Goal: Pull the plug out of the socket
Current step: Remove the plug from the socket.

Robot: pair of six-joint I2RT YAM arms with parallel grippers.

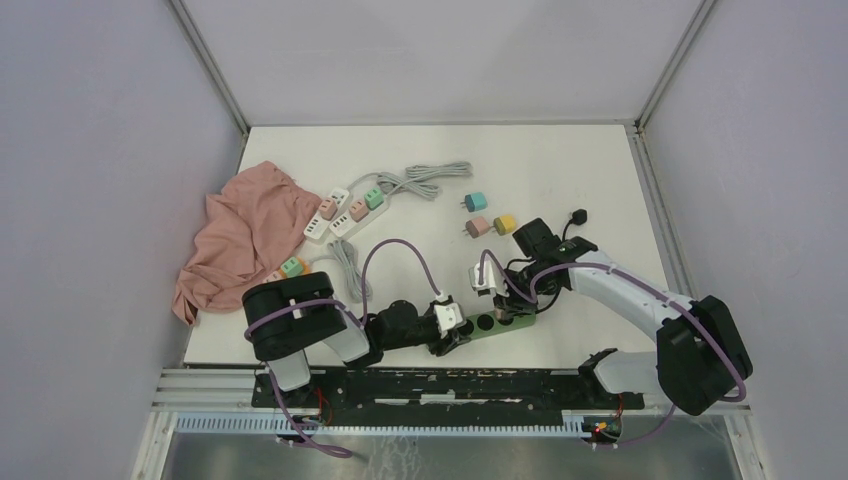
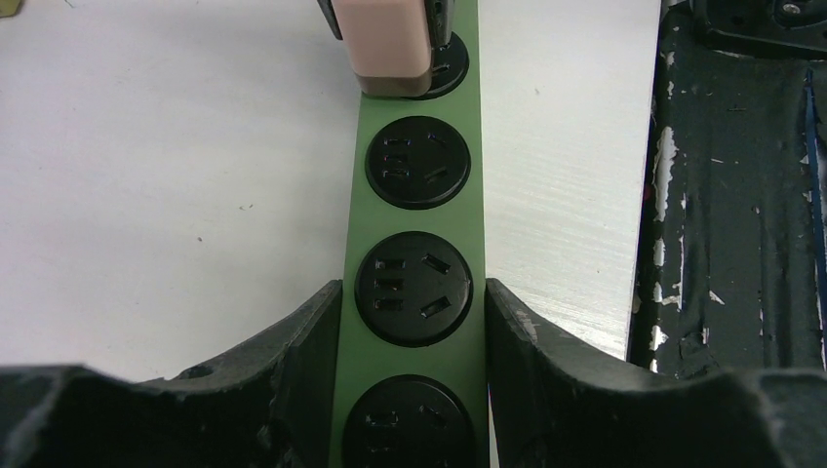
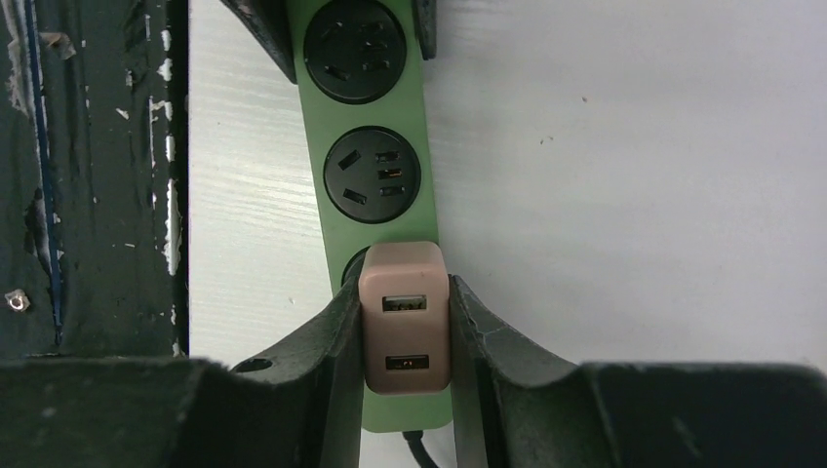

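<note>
A green power strip (image 1: 505, 323) with round black sockets lies near the table's front edge. My left gripper (image 2: 413, 302) is shut on the strip (image 2: 417, 216), one finger against each long side. A pink plug (image 3: 405, 331) with two USB ports stands on the socket at the strip's (image 3: 336, 239) far end. My right gripper (image 3: 405, 292) is shut on the plug's two sides. Its prongs are hidden, so I cannot tell how deep it sits. In the left wrist view the plug (image 2: 385, 39) shows at the top. From above, the right gripper (image 1: 490, 285) covers the plug.
A pink cloth (image 1: 245, 235) lies at the left. A white power strip (image 1: 340, 212) with several plugs and a grey cable is behind. Teal (image 1: 475, 202), pink (image 1: 477, 227) and yellow (image 1: 505, 223) loose plugs lie mid-table. The black rail (image 1: 450, 380) runs just beyond the table's front edge.
</note>
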